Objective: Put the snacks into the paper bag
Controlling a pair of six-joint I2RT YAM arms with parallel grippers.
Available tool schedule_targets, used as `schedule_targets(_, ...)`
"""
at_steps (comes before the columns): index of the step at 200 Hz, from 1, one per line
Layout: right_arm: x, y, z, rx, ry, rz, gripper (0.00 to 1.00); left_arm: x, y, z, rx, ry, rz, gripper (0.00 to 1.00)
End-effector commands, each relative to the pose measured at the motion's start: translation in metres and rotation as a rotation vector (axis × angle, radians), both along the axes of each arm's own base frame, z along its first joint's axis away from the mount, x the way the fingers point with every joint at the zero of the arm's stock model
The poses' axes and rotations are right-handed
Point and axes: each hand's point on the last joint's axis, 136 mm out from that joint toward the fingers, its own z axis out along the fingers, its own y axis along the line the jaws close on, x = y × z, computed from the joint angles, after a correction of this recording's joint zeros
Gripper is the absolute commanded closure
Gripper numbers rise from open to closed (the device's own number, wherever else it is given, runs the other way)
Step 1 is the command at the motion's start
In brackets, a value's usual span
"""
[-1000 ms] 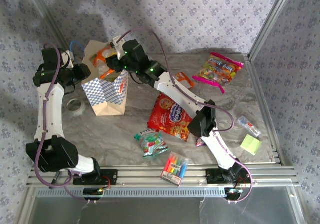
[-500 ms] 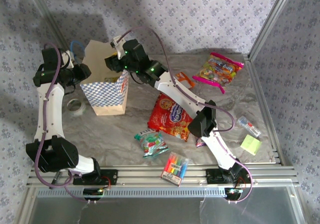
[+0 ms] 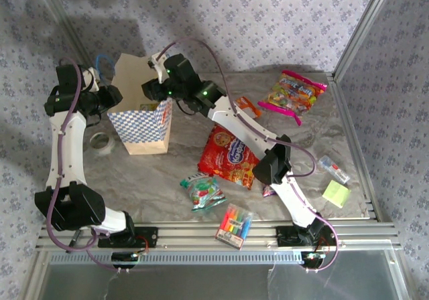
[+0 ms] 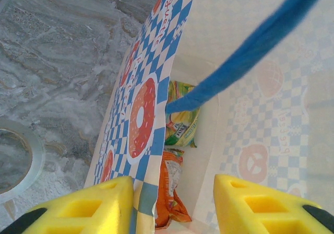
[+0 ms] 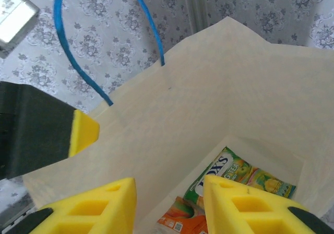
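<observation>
"Top external, from the left: how does the left gripper (image 3: 115,99) stand?"

"Fingers spread, straddling the left wall of the paper bag (image 3: 144,129) without pinching it. The right gripper (image 3: 149,90) hangs over the mouth, released and empty. A green-yellow packet (image 5: 235,174) and an orange packet (image 5: 175,218) lie straight beneath it."

"And next?"

"Probably the red cookie bag (image 3: 228,156). It lies flat, back toward that gripper's base and to its right, with its long axis roughly far-to-near. The right arm is nearer."
</observation>
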Motion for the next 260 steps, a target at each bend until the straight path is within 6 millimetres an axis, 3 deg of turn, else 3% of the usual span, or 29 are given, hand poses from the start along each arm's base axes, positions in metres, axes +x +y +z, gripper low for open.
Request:
schedule_targets(1,-0.026,-0.017,0.056,0.071,-0.018,0.035,0.6,-0.002,0.0,0.02,-0.007,-0.056,0.002,0.55)
schedule_targets(23,-0.032,-0.022,0.061,0.071,0.001,0.044,0.59,-0.003,0.0,0.021,-0.006,-0.056,0.001,0.54)
schedule_targets(74,-0.036,-0.035,0.042,-0.01,0.045,0.015,0.58,-0.006,0.001,0.03,0.019,-0.065,-0.008,0.51)
schedule_targets(154,0.011,-0.049,0.013,-0.099,-0.006,-0.159,0.52,-0.006,0.008,0.044,0.074,-0.073,0.006,0.49)
schedule_targets(239,0.052,-0.046,-0.017,-0.022,0.081,-0.178,0.51,-0.01,0.02,0.049,0.141,-0.058,0.042,0.48)
schedule_targets(260,0.059,-0.043,-0.014,0.025,0.084,-0.169,0.55,-0.013,0.022,0.048,0.15,-0.057,0.05,0.48)
